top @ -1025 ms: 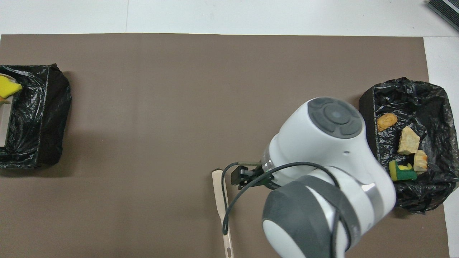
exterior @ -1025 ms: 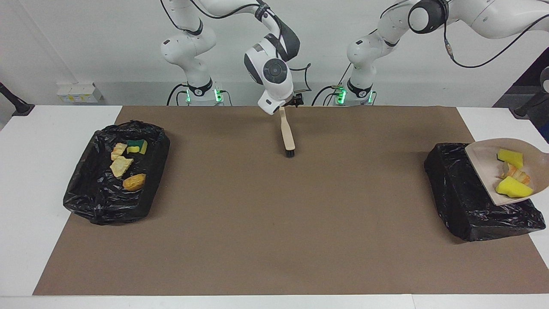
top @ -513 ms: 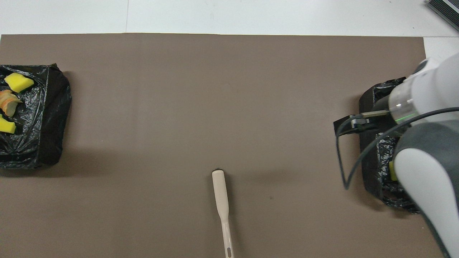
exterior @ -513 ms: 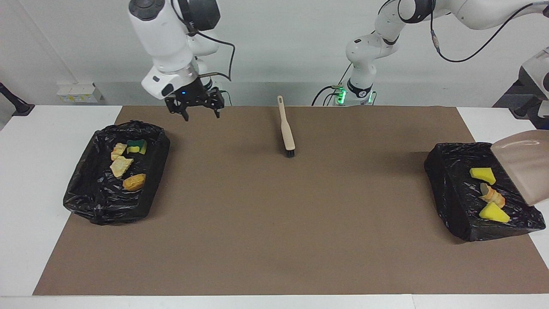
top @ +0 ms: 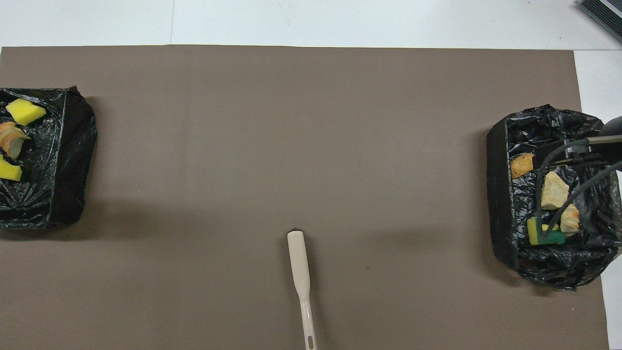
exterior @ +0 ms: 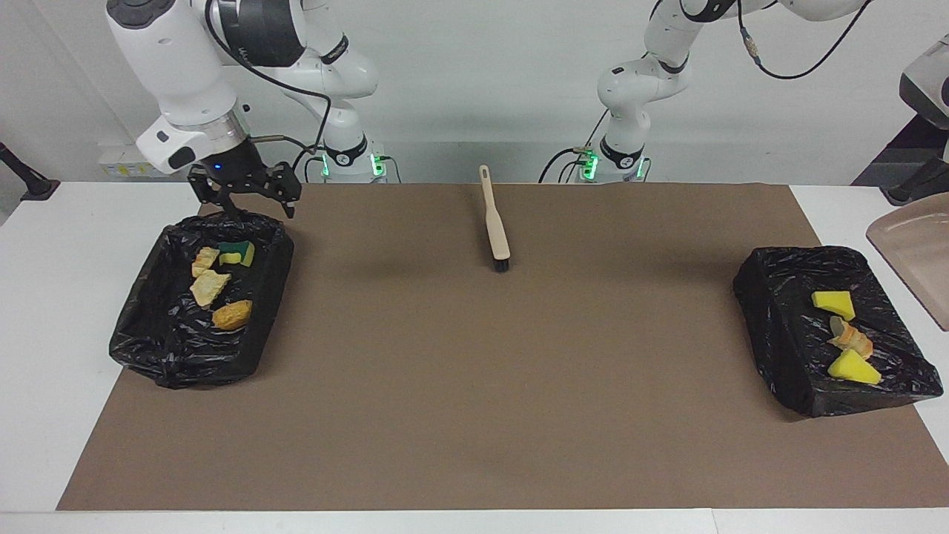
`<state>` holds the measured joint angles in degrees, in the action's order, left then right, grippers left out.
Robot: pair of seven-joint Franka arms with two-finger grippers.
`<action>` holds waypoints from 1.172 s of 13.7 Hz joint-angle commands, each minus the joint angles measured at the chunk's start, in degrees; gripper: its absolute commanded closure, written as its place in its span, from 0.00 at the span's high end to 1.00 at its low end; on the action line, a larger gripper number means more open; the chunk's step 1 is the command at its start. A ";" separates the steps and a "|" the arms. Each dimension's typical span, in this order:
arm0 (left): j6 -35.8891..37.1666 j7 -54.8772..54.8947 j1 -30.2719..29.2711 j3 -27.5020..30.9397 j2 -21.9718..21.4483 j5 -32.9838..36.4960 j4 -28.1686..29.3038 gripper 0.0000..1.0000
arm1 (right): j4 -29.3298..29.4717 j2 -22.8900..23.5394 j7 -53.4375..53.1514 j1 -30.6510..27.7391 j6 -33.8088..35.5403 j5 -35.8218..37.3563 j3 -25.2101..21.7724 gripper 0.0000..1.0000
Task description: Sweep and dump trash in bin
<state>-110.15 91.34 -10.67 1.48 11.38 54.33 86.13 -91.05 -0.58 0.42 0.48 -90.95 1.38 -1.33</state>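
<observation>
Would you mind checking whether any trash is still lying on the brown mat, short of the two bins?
None is visible: the mat holds only the hand brush; the scraps lie inside the bin and the other bin.

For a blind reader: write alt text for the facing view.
Two black-lined bins hold all the trash: the bin at the right arm's end has four scraps, the other bin three. A hand brush lies between them on the brown mat; the right gripper, open, hangs over the first bin's rim.
</observation>
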 commanded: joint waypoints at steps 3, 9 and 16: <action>3.26 -2.56 7.23 0.54 -0.93 -15.36 3.08 0.00 | -1.93 -1.17 0.64 1.36 -3.62 -1.82 -3.41 1.00; 9.24 -14.92 18.02 0.54 -0.40 -33.13 3.69 0.00 | -1.94 -1.44 0.10 1.72 -2.30 -2.78 -4.03 1.00; 10.92 -49.54 31.04 0.45 3.82 -40.43 4.75 0.00 | -1.59 -1.62 -0.07 1.54 1.30 -2.61 -3.86 1.00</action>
<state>-100.18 49.30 17.59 0.81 15.04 16.36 90.68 -91.66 -1.14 0.32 1.89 -90.01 -0.35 -4.98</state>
